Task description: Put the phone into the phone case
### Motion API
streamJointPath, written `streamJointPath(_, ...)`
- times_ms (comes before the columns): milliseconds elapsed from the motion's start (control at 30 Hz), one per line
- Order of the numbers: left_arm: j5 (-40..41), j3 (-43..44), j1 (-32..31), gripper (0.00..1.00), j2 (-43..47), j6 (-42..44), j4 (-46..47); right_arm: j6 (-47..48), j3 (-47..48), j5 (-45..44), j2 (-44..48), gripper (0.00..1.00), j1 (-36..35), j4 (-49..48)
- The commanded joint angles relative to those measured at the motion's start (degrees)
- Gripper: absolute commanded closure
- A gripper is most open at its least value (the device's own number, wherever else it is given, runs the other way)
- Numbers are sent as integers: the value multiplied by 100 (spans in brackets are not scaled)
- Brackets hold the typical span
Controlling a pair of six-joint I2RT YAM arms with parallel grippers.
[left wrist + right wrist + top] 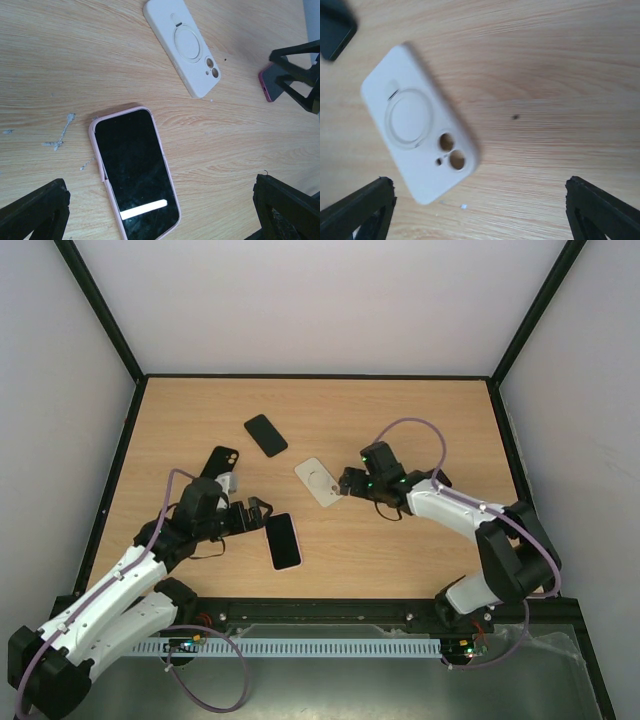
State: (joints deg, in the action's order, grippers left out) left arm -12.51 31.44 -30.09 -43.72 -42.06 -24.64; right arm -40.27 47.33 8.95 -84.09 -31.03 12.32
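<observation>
Left end effector (160, 200): released, jaws wide, nothing gripped. It hangs over the phone (135, 172), which lies flat and screen-up on the worktop (240, 150) directly beneath, between the fingers; likely lined up for a grab across the long edges. Right end effector (480, 197): also released and empty. The white phone case (417, 137) lies just ahead of it, toward its left finger, back-up with the camera cut-outs nearest. With its opening facing the worktop, the case probably needs turning over before the phone can seat. Beyond both: a black slab (266, 435) and a black case (222, 462), neither touched.
</observation>
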Motion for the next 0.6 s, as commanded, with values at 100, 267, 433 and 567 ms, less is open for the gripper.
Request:
streamJointPath(100, -76, 163, 30, 0, 117, -139, 37, 1168, 322, -121, -722, 1, -676, -469)
streamJointPath(267, 24, 178, 29, 1, 237, -152, -111, 1501, 672, -659, -1204, 3, -957, -292)
streamJointPath(433, 122, 240, 29, 1, 347, -168, -311, 1680, 965, -686, -1600, 2, -1085, -195)
streamJointPath(567, 131, 183, 29, 1, 448, -200, -300, 1834, 1145, -605, -1960, 2, -1179, -194)
